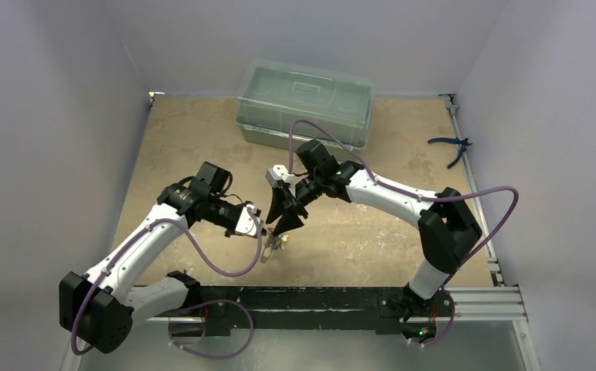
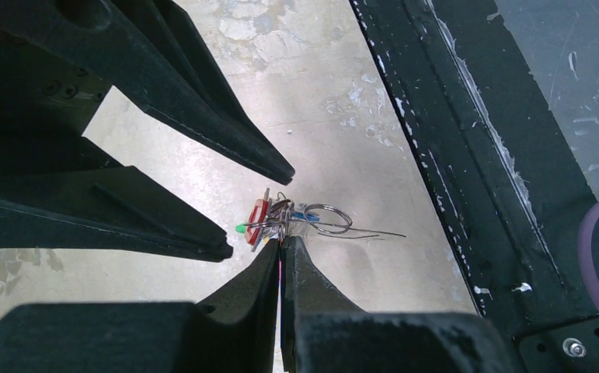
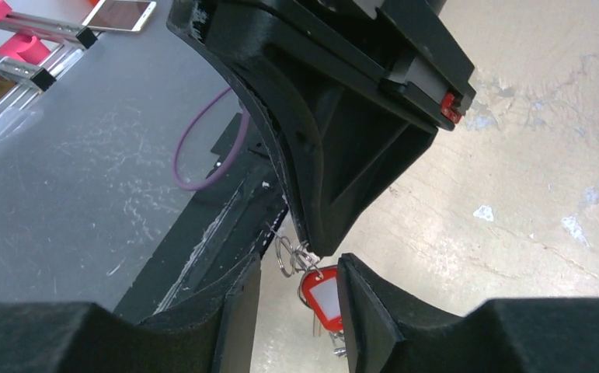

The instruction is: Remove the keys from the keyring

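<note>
My left gripper [image 2: 282, 242] is shut on the keyring [image 2: 327, 220] where the bunch of keys [image 2: 269, 221] hangs from it, and holds it well above the table. The bunch has a red tag [image 3: 321, 291], with bits of green and blue beside it. My right gripper [image 3: 300, 268] is open, its fingers [image 3: 354, 291] on either side of the red tag without touching it. In the top view the two grippers meet at the bunch [image 1: 277, 243] near the table's front middle. The strap is not clearly visible.
A clear lidded plastic box [image 1: 304, 104] stands at the back middle. Blue-handled pliers [image 1: 452, 144] lie at the far right edge. The black base rail [image 1: 318, 300] runs along the near edge, close below the bunch.
</note>
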Motion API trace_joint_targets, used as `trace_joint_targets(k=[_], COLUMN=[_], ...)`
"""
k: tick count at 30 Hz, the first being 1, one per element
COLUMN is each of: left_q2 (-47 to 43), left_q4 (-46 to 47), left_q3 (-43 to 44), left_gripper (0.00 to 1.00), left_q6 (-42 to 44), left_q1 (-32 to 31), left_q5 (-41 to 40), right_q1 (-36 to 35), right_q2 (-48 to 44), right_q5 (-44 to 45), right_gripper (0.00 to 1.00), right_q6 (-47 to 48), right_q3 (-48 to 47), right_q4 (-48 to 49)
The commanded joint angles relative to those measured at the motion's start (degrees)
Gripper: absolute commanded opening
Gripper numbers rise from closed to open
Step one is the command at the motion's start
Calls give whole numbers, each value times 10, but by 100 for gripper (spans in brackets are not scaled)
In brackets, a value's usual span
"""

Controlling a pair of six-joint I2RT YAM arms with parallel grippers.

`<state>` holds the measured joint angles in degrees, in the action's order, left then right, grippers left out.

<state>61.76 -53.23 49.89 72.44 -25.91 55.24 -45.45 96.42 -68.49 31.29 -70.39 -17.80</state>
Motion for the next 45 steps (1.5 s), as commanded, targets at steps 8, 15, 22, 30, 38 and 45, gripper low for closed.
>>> trace_joint_targets(k=[8,15,22,30,38,45], left_q2=[-1,-5,-7,-8,-7,-7], left_q4=[42,54,46,44,43,51], left_q3=[12,9,7,7,6,3], left_gripper=[0,0,0,0,0,0], left_q6=[-48,-62,-56,-53,-53,-59], left_q1=[-2,-2,-2,-2,-2,-2], left_q5=[23,24,22,22,22,22], right_q1=[-12,-12,-11,-9,10,12], right_q2=[4,3,1,-1,0,-6], right_q5=[-4,-1,-8,1,-8,-4], right_gripper=[32,21,36,28,34,30], right_q6=[-3,4,26,43,50,47], right_q3=[-5,7,7,13,8,3], right_q4=[23,25,5,-6,-23,-23])
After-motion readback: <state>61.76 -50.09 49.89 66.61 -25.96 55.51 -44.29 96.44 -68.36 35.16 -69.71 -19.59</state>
